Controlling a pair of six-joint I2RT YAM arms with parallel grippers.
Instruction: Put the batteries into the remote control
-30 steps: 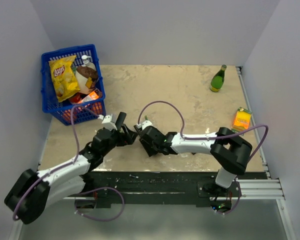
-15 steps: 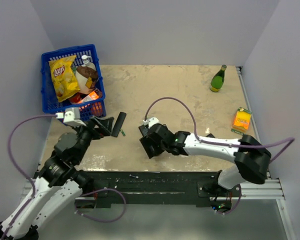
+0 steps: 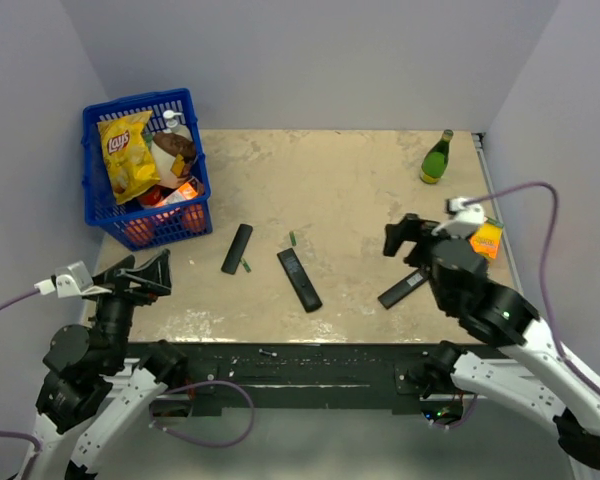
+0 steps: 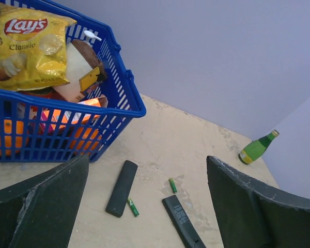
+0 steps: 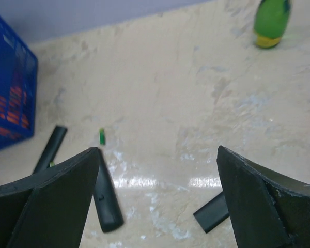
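Observation:
The long slim black remote control (image 3: 299,279) lies flat mid-table, its button rows showing in the left wrist view (image 4: 182,221); in the right wrist view (image 5: 106,200) my left finger partly hides it. Two small green batteries lie loose: one (image 3: 292,238) just beyond the remote's far end (image 4: 172,185) (image 5: 102,136), one (image 3: 246,265) beside the plain remote (image 4: 133,206). A third battery and the back cover are not in view. My left gripper (image 3: 148,275) (image 4: 147,160) is open and empty at the near left. My right gripper (image 3: 402,240) (image 5: 157,150) is open and empty at the right.
A shorter plain black remote (image 3: 237,248) lies left of the long one. Another black remote (image 3: 403,289) lies near my right gripper. A blue basket (image 3: 98,205) of snacks stands far left. A green bottle (image 3: 437,158) and an orange juice box (image 3: 485,240) stand at the right.
Both arms have pulled back from the long remote at mid-table to either side, the left first, then the right. The remotes and batteries now lie uncovered.

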